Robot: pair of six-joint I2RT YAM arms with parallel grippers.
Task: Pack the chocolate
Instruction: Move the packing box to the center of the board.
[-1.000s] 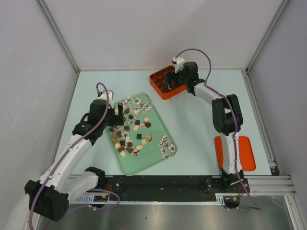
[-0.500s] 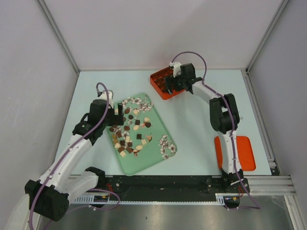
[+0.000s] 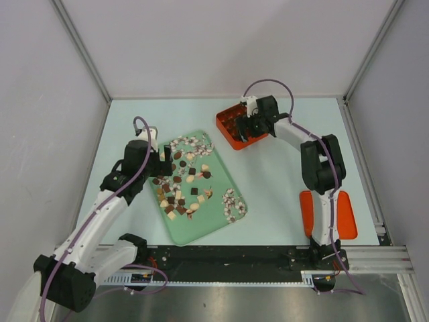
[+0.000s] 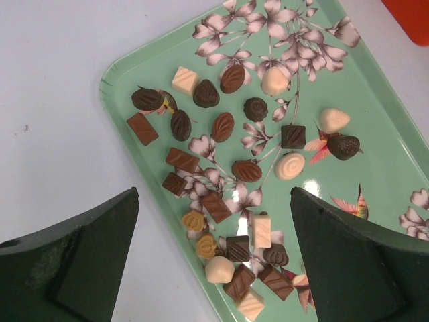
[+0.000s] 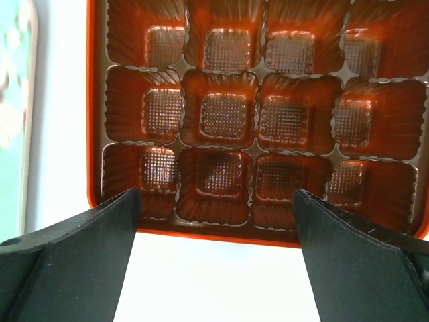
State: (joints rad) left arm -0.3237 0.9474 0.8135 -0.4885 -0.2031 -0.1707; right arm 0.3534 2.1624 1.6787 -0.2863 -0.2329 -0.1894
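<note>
Many small chocolates (image 3: 179, 188), dark brown, lighter brown and cream, lie loose on a green flowered tray (image 3: 209, 221). My left gripper (image 3: 163, 161) is open and empty, hovering over the tray's left edge. In the left wrist view the chocolates (image 4: 221, 127) lie on the tray (image 4: 375, 154) ahead of and between the open fingers of the left gripper (image 4: 214, 193). My right gripper (image 3: 249, 123) is open and empty, low over the orange box (image 3: 231, 127). In the right wrist view the right gripper (image 5: 216, 194) hangs over the near edge of the box (image 5: 228, 114), whose visible cells are all empty.
A flat orange lid (image 3: 328, 213) lies at the near right beside the right arm's base. White walls enclose the table on three sides. A corner of the orange box (image 4: 410, 12) shows beyond the tray in the left wrist view.
My right gripper has shifted right and slightly nearer, and the orange box has moved with it. The left arm and the chocolates have not moved.
</note>
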